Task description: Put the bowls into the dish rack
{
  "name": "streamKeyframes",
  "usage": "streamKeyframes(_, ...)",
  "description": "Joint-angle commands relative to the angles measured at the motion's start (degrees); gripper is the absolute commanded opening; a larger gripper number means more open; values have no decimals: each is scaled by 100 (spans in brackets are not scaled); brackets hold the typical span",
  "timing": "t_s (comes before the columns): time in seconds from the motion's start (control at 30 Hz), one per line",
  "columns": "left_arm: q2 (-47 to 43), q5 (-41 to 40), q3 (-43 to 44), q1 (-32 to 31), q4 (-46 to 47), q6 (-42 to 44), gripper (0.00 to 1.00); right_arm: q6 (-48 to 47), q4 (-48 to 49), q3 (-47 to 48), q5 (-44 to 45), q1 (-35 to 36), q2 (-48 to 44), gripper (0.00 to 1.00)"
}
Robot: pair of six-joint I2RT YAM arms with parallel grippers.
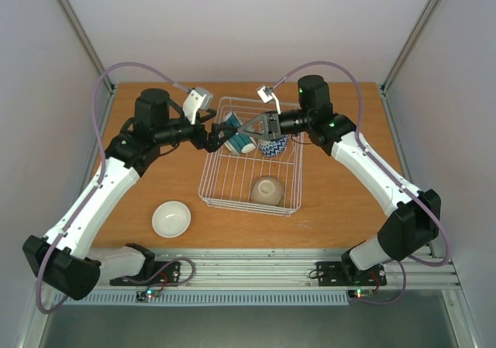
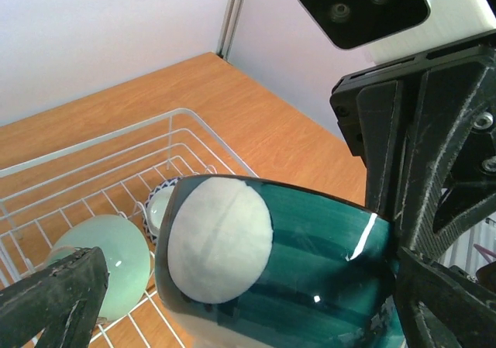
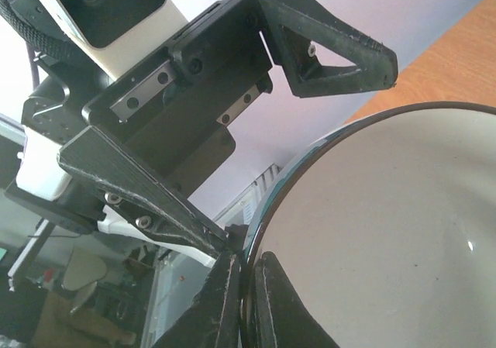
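The right pincer [image 3: 246,286] is pressed together on the rim of the teal bowl [image 3: 387,232], which is held over the dish rack [image 1: 225,181]; the left pincer [image 1: 218,135] is spread wide either side of its foot. The bowl is best passed to the left pincer and released by the right only once the left has closed on it. Four bowls are counted: this one, a patterned bowl [image 1: 273,146] and a pale bowl [image 1: 266,191] racked below, a white bowl [image 1: 171,218] on the desk [image 1: 333,193] behind the left pincer; one rack

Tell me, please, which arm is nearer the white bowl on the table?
Left. The left arm runs just beside the white bowl; the right arm stands across the dish rack from it.
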Motion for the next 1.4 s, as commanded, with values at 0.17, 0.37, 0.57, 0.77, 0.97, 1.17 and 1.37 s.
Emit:
streamKeyframes(0.17, -142, -233, 283, 30, -112, 172, 99, 442, 1164, -309, -773, 75, -240, 4)
streamKeyframes(0.37, -184, -254, 258, 30, -88, 188, 99, -567, -326, 95, 186, 26, -133, 4)
streamKeyframes(0.57, -90, -335, 178, 30, 5, 198, 99, -1424, -1984, 774, 1973, 500, 85, 4)
streamKeyframes(0.77, -57, -606, 192, 30, -28, 215, 99, -1695, -2392, 926, 2606, 858, 186, 3)
streamKeyframes(0.97, -44, -1237, 290, 48, -138, 394, 99, -1716, -2476, 918, 3343, 963, -184, 3)
streamKeyframes(1.17, 310, -1667, 618, 41, -545, 389, 99, -1801, -2744, 883, 5154, 1487, -292, 2)
streamKeyframes(1.37, 531, -2011, 772, 48, -739, 406, 99, -2294, -2812, 747, 6776, 2616, -138, 2)
